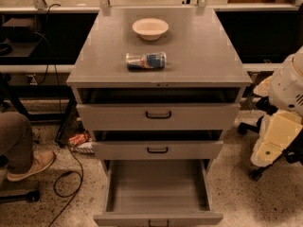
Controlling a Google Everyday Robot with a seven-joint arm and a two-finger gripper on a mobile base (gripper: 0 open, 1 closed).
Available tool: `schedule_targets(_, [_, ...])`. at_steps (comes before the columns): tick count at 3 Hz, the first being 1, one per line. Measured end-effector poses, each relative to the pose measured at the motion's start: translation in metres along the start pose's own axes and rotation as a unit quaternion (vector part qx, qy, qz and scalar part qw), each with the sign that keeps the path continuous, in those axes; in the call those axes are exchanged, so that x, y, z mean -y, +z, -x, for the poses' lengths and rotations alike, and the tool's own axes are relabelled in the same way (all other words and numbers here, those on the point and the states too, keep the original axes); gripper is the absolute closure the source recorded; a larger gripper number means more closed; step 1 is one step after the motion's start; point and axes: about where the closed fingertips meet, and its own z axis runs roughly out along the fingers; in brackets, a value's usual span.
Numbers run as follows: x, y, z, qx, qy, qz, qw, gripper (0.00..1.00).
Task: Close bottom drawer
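Gripper [273, 140], its state impossible to tell, hangs just right of the cabinet [199, 46] at middle-drawer height, with the bottom drawer [158, 217] lower and to its left, pulled far out at the cabinet's foot, grey tray floor showing, while a bowl [150, 28] and a lying bottle [146, 61] sit on the cabinet's top.
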Motion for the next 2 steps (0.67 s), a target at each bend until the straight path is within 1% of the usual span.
schedule_targets(1, [0.0, 0.003, -0.001, 0.0, 0.004, 0.001, 1.0, 0.0])
schedule_targets(2, [-0.02, 0.062, -0.019, -0.023, 0.047, 0.034, 0.9981, 0.0])
